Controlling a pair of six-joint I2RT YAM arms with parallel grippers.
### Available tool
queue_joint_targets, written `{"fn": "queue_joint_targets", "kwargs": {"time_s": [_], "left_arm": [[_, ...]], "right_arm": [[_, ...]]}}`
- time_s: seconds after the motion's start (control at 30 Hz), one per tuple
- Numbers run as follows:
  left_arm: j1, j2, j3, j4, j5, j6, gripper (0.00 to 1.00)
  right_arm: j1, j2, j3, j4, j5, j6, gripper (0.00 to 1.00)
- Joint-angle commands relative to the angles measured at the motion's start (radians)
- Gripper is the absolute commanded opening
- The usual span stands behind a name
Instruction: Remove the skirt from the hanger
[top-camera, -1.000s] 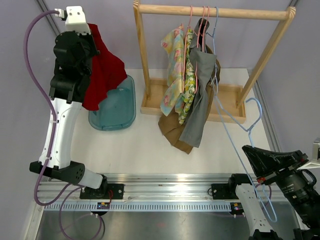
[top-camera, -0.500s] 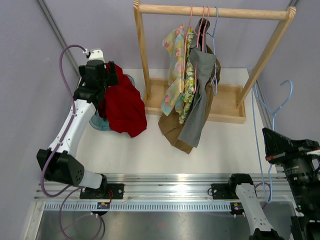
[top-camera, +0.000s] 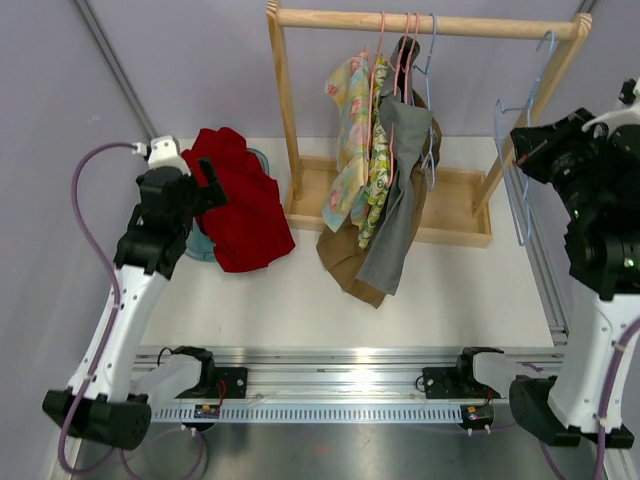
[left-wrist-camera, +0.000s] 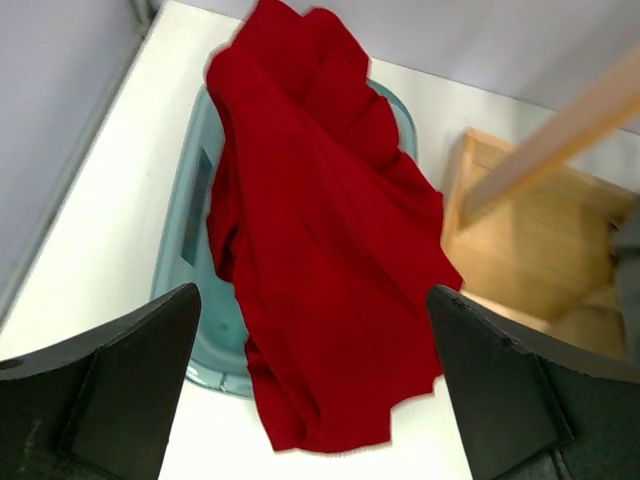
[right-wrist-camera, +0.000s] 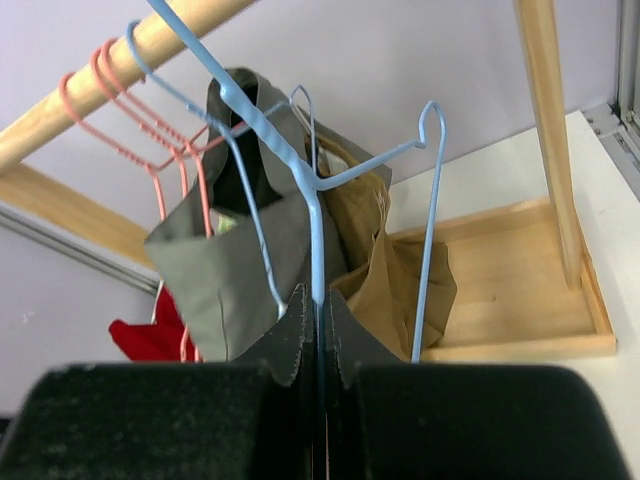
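Red skirt (left-wrist-camera: 320, 270) lies loose, off its hanger, directly under the left pincer (left-wrist-camera: 312, 300), whose 2 fingers (left-wrist-camera: 130, 370) stand wide apart with nothing between them. The cloth is draped in folds across a teal bin (left-wrist-camera: 190, 220). Its upper part is bunched over the bin's far rim, and its lower hem spills past the near rim onto the white surface (top-camera: 300, 290). The bin sits toward the far left corner of the surface, and the skirt hides most of it.

The right pincer (right-wrist-camera: 318, 335) is clamped together on the straight wire of a bare blue hanger (right-wrist-camera: 317, 240). The hanger is held up in the air by the far right corner, with its hook near the right post of the wooden rack (top-camera: 420, 22). No garment is on it.

The rack stands along the far edge, its base a shallow wooden tray (top-camera: 455, 200). From its rail hang 4 garments close together: two floral pieces (top-camera: 352, 150), a grey one (top-camera: 400, 190) and a brown one (top-camera: 345, 258) whose lower end rests on the surface in front of the tray. Pink hangers (top-camera: 385, 50) carry them, and 1 more pale blue hanger (top-camera: 432, 60) hangs beside these on the rail.
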Motion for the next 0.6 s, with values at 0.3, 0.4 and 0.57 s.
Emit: {"fn": "queue_joint_targets", "kwargs": {"time_s": [0.3,0.4,0.57], "left_arm": [[-0.066,-0.299,-0.347,-0.022,0.050,-0.040,0.99],[-0.069,-0.302,-0.355,-0.035,0.046,-0.039,0.99],[-0.069,-0.291,-0.355,-0.022,0.053,-0.022,0.99]], "right_arm": [[0.003,0.350,0.201,0.250,0.071,-0.013,0.00],[0.003,0.365,0.180,0.258,0.093,-0.016,0.00],[0.003,0.335,0.065,0.269,0.117,-0.033,0.00]]}}
